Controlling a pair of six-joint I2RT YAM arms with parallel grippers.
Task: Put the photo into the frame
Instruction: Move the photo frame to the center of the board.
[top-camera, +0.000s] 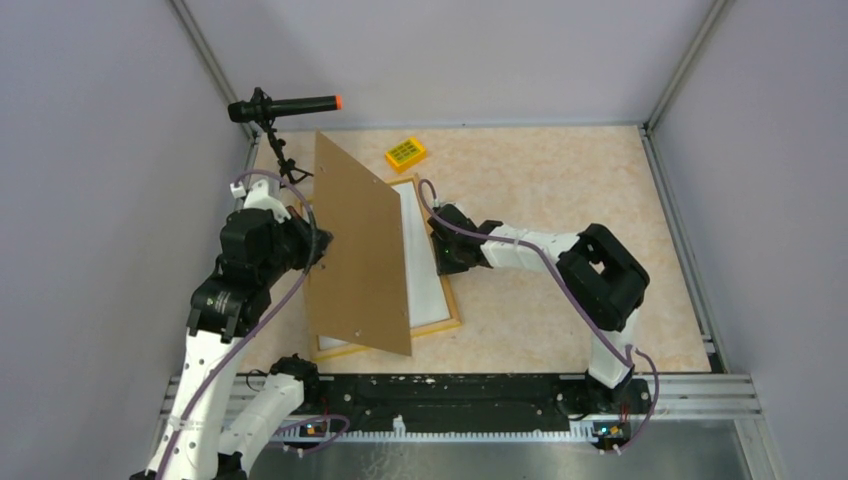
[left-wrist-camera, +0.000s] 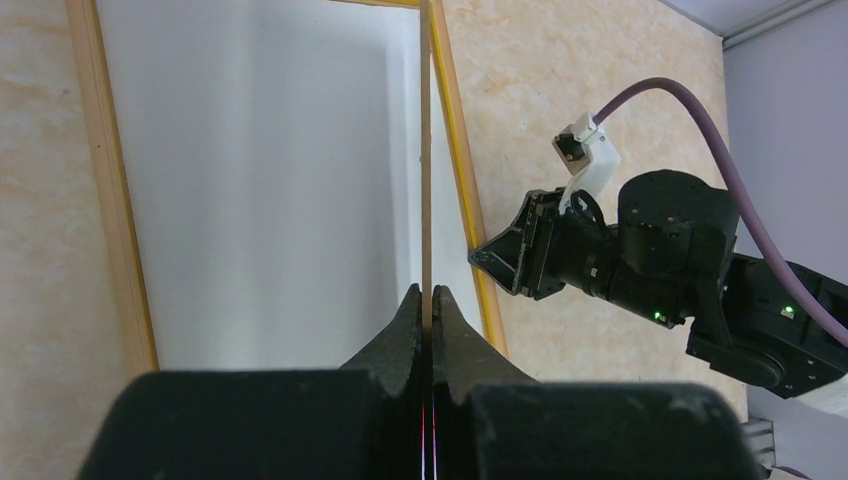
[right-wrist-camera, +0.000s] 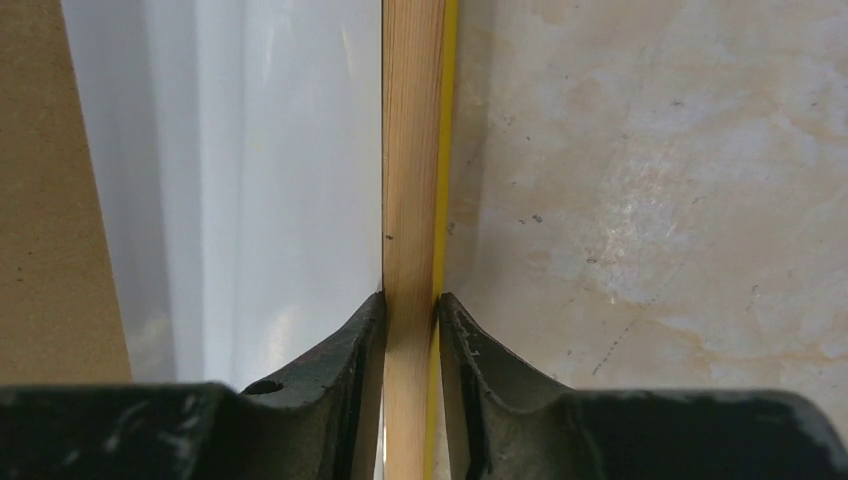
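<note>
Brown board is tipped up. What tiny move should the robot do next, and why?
Probably the left gripper should tip the brown board down onto the frame. It pinches the board tilted above it, the photo seems to lie white side up inside, and the right gripper clamps a rail.

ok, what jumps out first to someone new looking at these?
The big brown board, tipped up on edge over the left half of the table and pinched at its left edge by the left gripper. Beneath it the frame lies flat with a white sheet inside, and the right gripper grips its right rail.
</note>
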